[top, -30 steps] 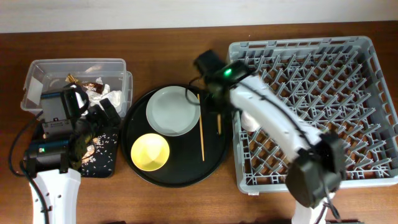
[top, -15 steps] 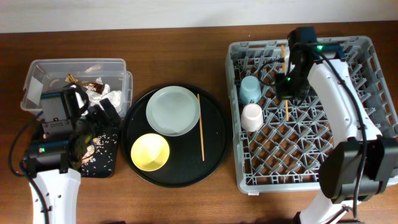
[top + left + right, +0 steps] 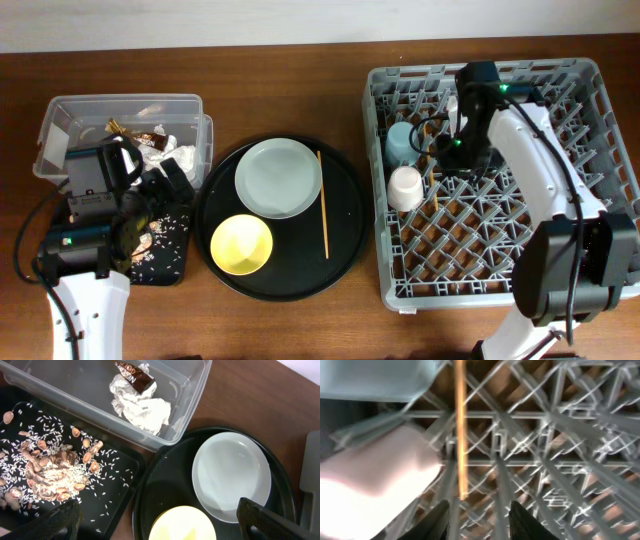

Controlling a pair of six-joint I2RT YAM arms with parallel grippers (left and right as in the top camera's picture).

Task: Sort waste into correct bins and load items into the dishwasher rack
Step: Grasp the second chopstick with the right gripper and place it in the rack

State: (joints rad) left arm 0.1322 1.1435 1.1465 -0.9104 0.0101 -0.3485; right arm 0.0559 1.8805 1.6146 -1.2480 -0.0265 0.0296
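Hovering over the dishwasher rack [image 3: 500, 250], the right end effector [image 3: 480, 517] shows its fingers spread apart, gripping nothing. One chopstick [image 3: 461, 425] runs down through the lattice, its tip just ahead of that gap. The wrist view is blurred, so I cannot tell whether it touches a peg. Right beside it sits the pink cup [image 3: 405, 186], at 6 o'clock from the light-blue cup [image 3: 401, 143]. Both are tucked into the rack's 9 o'clock side.

Over on the round black tray [image 3: 345, 250], at 9 o'clock from the rack, the second chopstick [image 3: 323, 205] lies straight along the tray's 3 o'clock edge. The plate [image 3: 278, 178] sits just beside it, with the yellow bowl [image 3: 242, 244] at 7 o'clock from the plate.

The left end effector [image 3: 157, 517] hangs wide open and empty above the tray's 9 o'clock rim. The clear tub [image 3: 60, 115] holds the tissue [image 3: 142, 410] and a candy wrapper [image 3: 136, 375]. At its 6 o'clock, the shallow black tray [image 3: 115, 470] carries the food scraps [image 3: 50, 470]. Everything rests on the wooden surface [image 3: 280, 80].
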